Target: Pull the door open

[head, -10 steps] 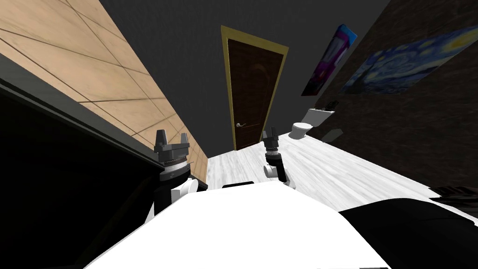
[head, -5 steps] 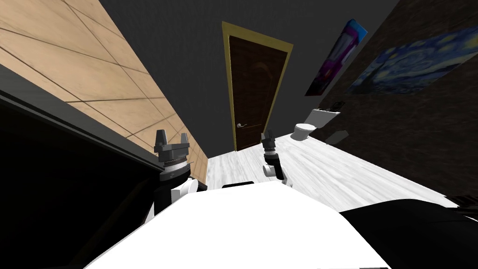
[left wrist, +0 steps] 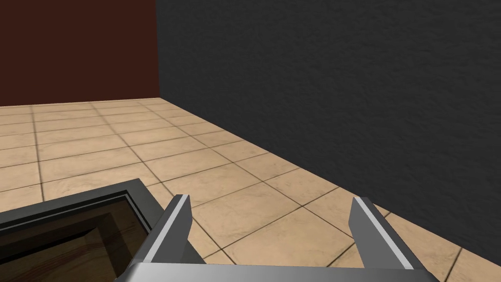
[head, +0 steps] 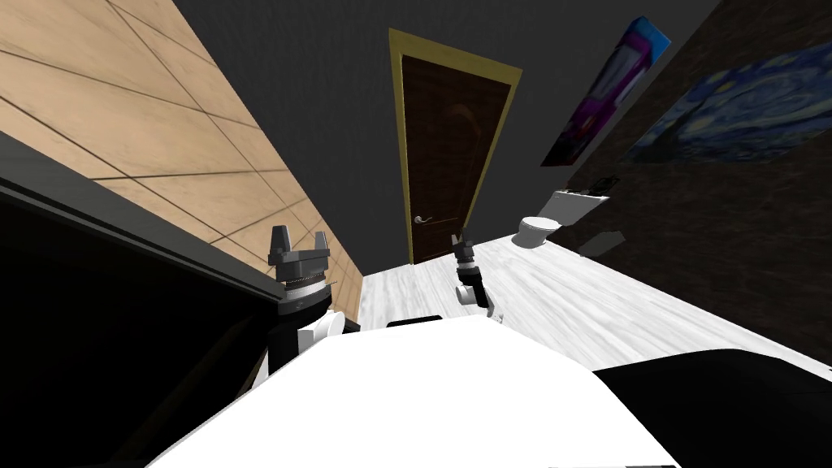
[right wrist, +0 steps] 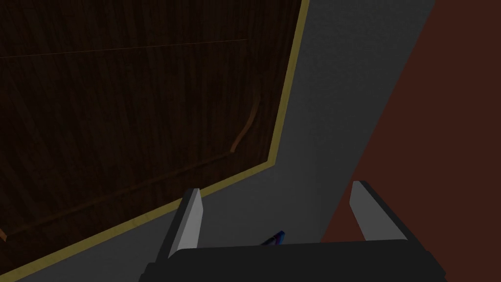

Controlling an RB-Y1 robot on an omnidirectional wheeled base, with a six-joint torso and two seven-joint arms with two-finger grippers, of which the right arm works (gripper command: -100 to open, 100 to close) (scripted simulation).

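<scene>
The door sits closed at the far end of the room, dark brown wood in a yellow frame. Its silver handle is low on the side nearer the tan tiled wall.

The right claw is up in front. From the head camera it lines up with the door's lower corner, to the right of the handle and a little below it, and it touches neither. In its own wrist camera both fingers stand wide apart with nothing between them. Past them are the door's carved panel and a strip of the yellow frame against grey wall.

Over on the left, the left claw is raised beside the tiled wall. It is spread open too and holds nothing.

A pale plank floor runs up to the door. A white toilet stands against the dark right-hand wall, close to the door's corner, and two bright pictures hang above it.
</scene>
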